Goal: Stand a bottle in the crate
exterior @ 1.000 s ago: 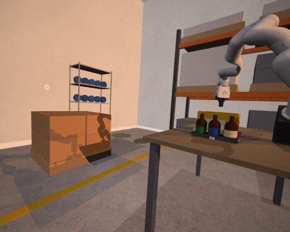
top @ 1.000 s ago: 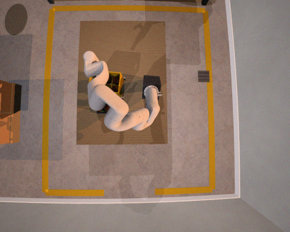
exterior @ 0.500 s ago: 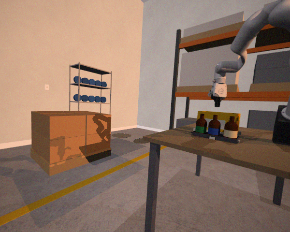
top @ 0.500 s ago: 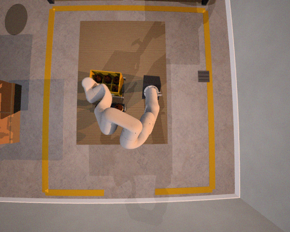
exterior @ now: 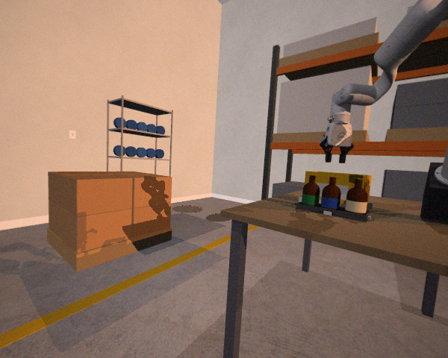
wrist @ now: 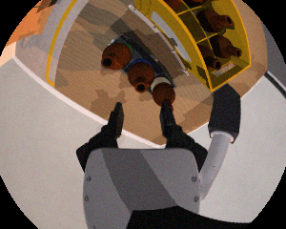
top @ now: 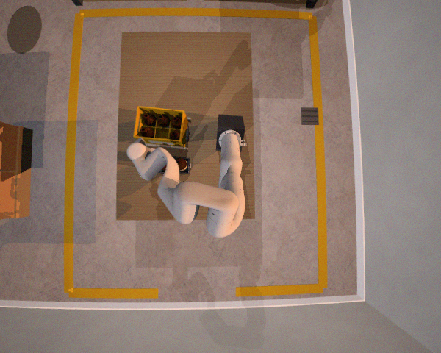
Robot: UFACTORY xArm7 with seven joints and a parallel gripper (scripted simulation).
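A yellow crate [top: 137,123] [exterior: 365,180] [wrist: 240,26] stands on the wooden table [top: 182,56] [exterior: 370,235] and holds several brown bottles; its near middle cell [top: 160,132] looks empty. In front of it a dark tray [exterior: 313,209] carries three upright brown bottles: green label [exterior: 310,191] [wrist: 114,57], blue label [exterior: 331,193] [wrist: 141,76] and cream label [exterior: 357,196] [wrist: 162,92]. My gripper [exterior: 335,154] [wrist: 141,109] is open and empty. It hangs well above the tray, over the blue-label bottle. In the overhead view the arm hides most of the tray.
The black robot base [top: 230,123] [exterior: 442,200] stands on the table to the right of the crate. A storage rack [exterior: 370,146] rises behind the table. A cardboard box [exterior: 108,212] stands on the floor to the left.
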